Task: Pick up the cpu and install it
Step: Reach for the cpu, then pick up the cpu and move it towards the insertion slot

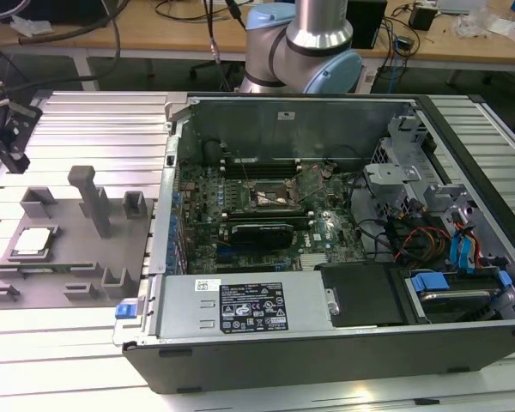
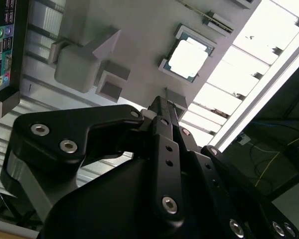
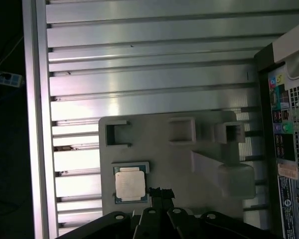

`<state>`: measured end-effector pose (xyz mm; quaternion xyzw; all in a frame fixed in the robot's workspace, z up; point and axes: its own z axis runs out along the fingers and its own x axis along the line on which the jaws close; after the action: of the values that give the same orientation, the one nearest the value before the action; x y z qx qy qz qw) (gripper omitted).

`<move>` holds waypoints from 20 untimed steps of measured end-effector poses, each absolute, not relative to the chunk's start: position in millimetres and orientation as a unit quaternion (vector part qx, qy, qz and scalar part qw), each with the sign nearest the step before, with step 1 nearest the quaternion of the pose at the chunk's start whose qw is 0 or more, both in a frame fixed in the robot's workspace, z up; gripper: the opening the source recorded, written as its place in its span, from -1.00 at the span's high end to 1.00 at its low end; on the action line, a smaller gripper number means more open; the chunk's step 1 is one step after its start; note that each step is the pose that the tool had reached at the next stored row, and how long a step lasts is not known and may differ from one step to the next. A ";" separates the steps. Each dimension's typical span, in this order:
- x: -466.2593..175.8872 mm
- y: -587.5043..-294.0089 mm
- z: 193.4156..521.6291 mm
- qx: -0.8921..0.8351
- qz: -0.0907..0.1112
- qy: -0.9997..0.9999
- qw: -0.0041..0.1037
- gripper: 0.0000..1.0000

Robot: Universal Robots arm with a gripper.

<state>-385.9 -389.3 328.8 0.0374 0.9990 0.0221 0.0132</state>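
Note:
The cpu [image 1: 34,241], a flat square chip with a silvery lid, lies in a shallow seat on the grey fixture plate [image 1: 73,257] at the exterior view's left. Both wrist views show the cpu [image 2: 188,59] [image 3: 131,182] lying flat, with nothing on it. My black gripper [image 1: 15,161] hangs above the plate's far left part, well clear of the chip. In both wrist views the gripper [image 2: 163,102] [image 3: 161,190] has its fingers together and holds nothing. The motherboard's square socket [image 1: 270,197] sits inside the open computer case.
The open computer case [image 1: 326,343] lies on the ribbed aluminium table [image 1: 94,120], right of the fixture plate. Grey upright blocks [image 1: 90,197] rise from the plate between the cpu and the case. Cables and drive bays [image 1: 438,249] crowd the case's right side.

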 end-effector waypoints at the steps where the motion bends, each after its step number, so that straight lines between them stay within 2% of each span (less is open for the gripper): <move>1: -386.7 -389.9 327.3 0.037 0.022 0.999 0.013 0.79; 20: -391.2 -394.2 316.9 0.037 0.022 0.999 0.013 0.79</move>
<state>-391.2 -394.2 316.9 0.0374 0.9990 0.0221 0.0132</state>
